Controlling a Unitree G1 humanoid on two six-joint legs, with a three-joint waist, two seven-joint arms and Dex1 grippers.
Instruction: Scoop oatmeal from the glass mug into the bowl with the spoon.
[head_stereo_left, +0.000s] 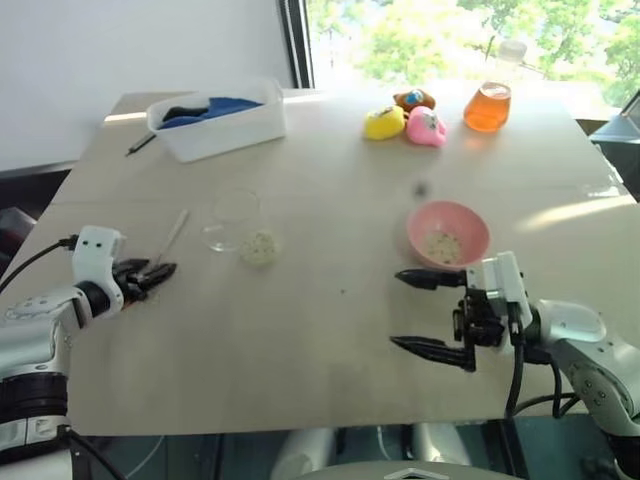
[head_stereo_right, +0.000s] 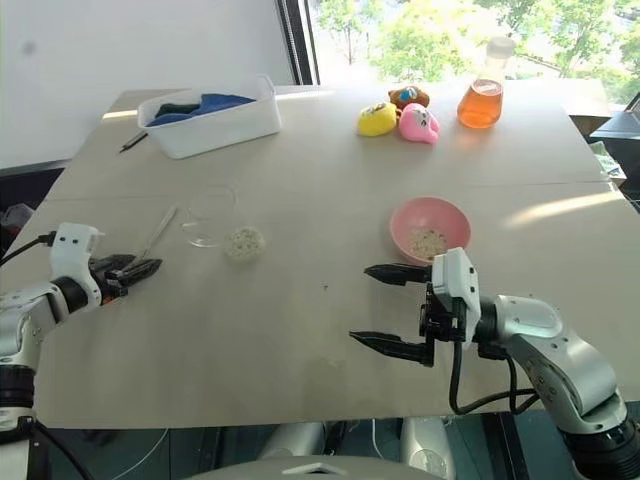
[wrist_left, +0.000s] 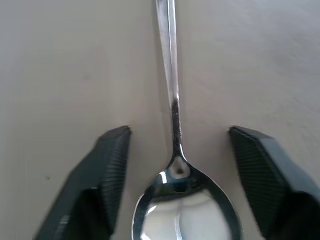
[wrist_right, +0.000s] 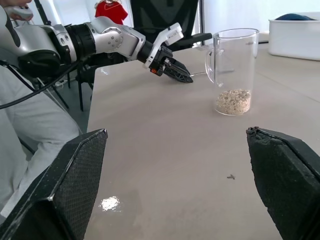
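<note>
The glass mug (head_stereo_left: 237, 220) stands upright left of the table's middle, with a little oatmeal (wrist_right: 233, 101) at its bottom. Right of the middle sits the pink bowl (head_stereo_left: 447, 232), holding a few flakes. The spoon (wrist_left: 172, 100) lies flat on the table left of the mug, handle pointing away from me. My left gripper (head_stereo_left: 155, 277) is low at the spoon's near end; its fingers (wrist_left: 107, 165) flank the spoon's neck and oval bowl with a gap on each side, open. My right gripper (head_stereo_right: 362, 303) hovers wide open in front of the bowl, pointing left, holding nothing.
A white bin (head_stereo_left: 220, 120) with blue cloth stands at the back left, a dark pen (head_stereo_left: 140, 144) beside it. Yellow and pink toys (head_stereo_left: 405, 124) and a flask of orange liquid (head_stereo_left: 488, 105) are at the back right. The table's front edge runs well below the left gripper, nearer to the right one.
</note>
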